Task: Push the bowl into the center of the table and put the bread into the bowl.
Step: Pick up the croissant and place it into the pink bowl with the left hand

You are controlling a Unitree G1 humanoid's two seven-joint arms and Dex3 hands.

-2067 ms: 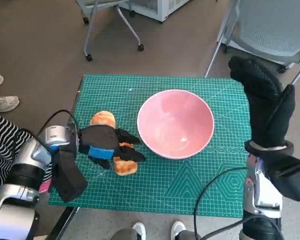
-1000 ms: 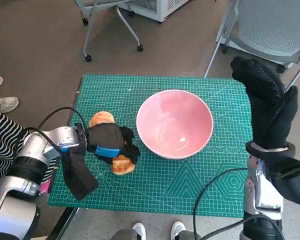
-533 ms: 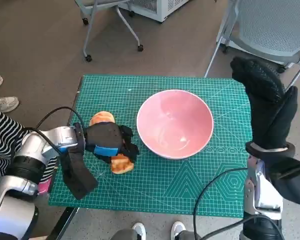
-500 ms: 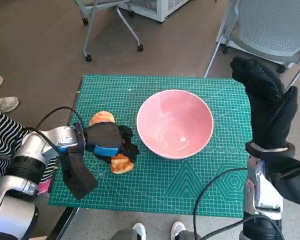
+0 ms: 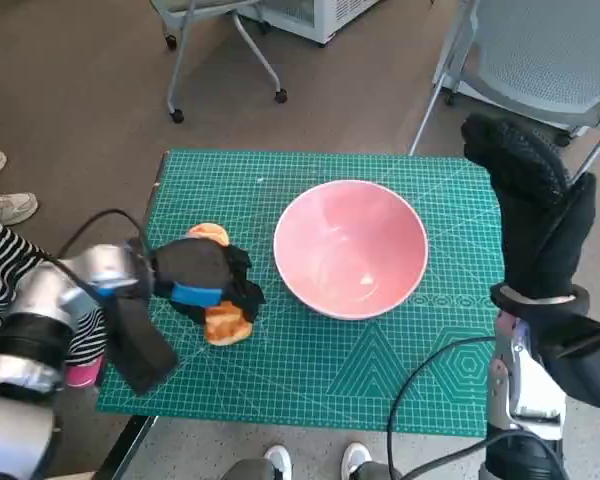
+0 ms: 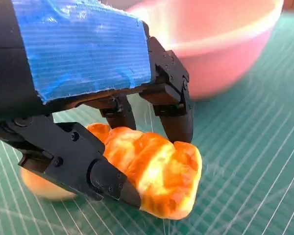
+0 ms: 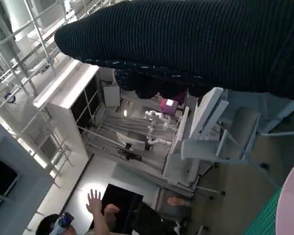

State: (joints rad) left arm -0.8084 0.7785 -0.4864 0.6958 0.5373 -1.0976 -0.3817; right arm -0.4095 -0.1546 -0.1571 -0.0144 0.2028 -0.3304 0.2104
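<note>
Pink and smooth, the round bowl (image 5: 350, 247) sits near the middle of the tabletop (image 5: 400, 350) with nothing in it. Left of it, the left hand (image 5: 195, 280) clamps its black fingers (image 6: 174, 110) around a golden, glossy lump of bread (image 5: 224, 323). The bread's other end (image 5: 210, 234) lies just beyond. The gloved right hand (image 5: 530, 200) is raised at the right edge, fingers loosely together, holding nothing. Green gridded matting covers the tabletop.
</note>
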